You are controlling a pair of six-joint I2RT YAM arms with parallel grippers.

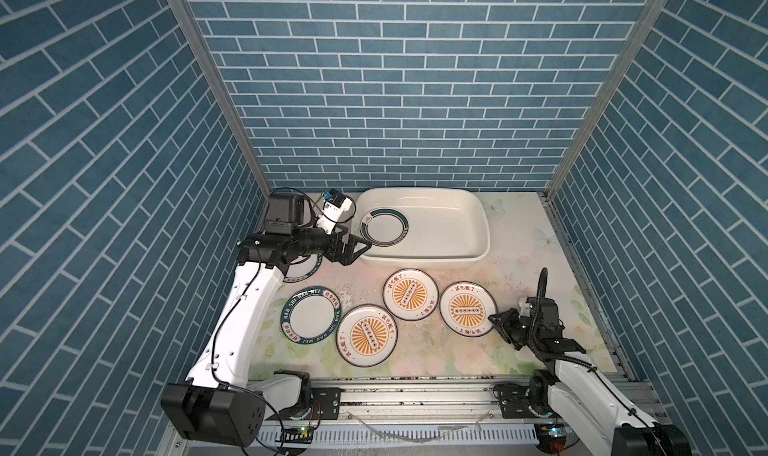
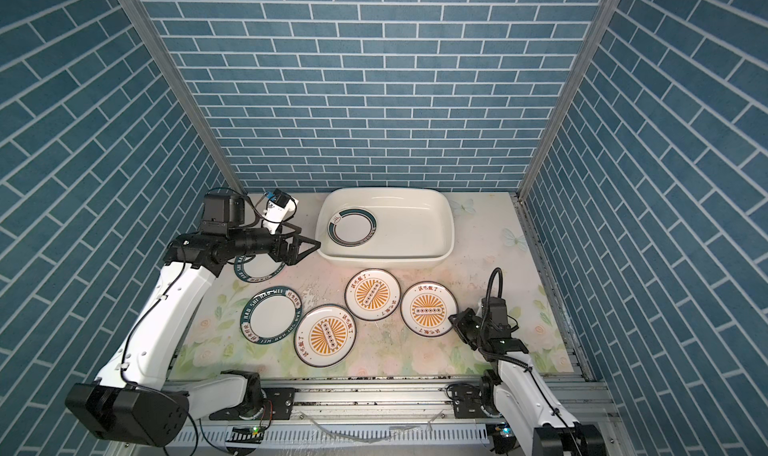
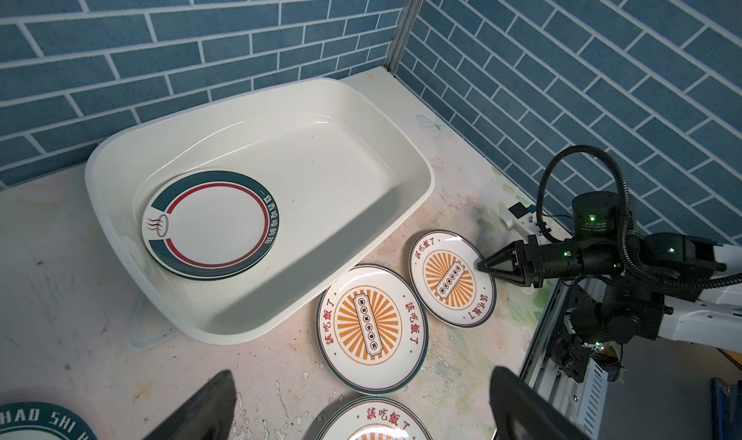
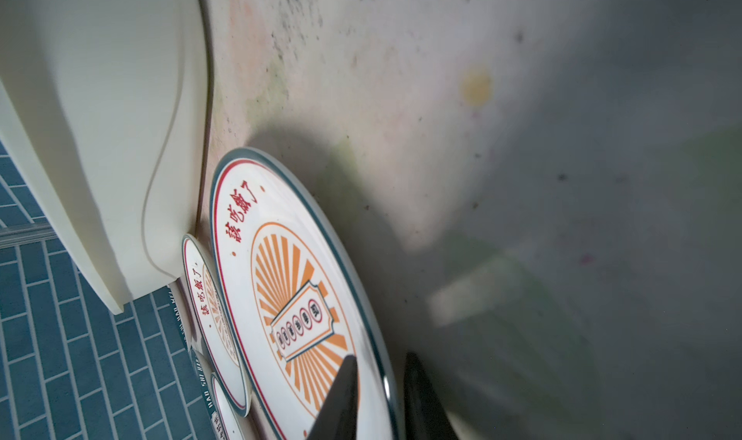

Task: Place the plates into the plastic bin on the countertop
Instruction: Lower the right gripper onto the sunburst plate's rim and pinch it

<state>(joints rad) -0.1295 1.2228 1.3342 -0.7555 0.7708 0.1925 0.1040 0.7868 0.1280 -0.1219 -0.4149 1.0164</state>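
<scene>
Right end effector [image 1: 493,318]: low on the table [image 1: 519,266], at the right rim of the right sunburst plate [image 1: 467,308]; my jaws are narrow, one finger over the plate face and the other outside the rim; I cannot tell if they pinch the rim firmly.
Left end effector [image 1: 360,253]: jaws fully apart, holding nothing; it hovers just beside the near left corner of the plastic bin [image 1: 422,261].
Plates in the bin: at least one, with a teal ring [image 1: 384,227], lying flat in the left part; the right part is free.
Plates on the table: the middle sunburst plate [image 1: 410,293] and the near sunburst plate [image 1: 367,335] lie flat; the lettered plate [image 1: 311,314] is to the left; one more plate [image 1: 305,269] is partly hidden under my left arm.
Key relation: the right sunburst plate lies to the left of my right end effector, and the bin lies far and left from this plate; the plate is round, so it has no long axis; the bin's long axis runs left to right.
Nearer arm: my right arm for this plate; my left arm for the lettered ones.
Next move, my judgement: lift the rim, then carry the plate far and left over the near wall of the bin.
</scene>
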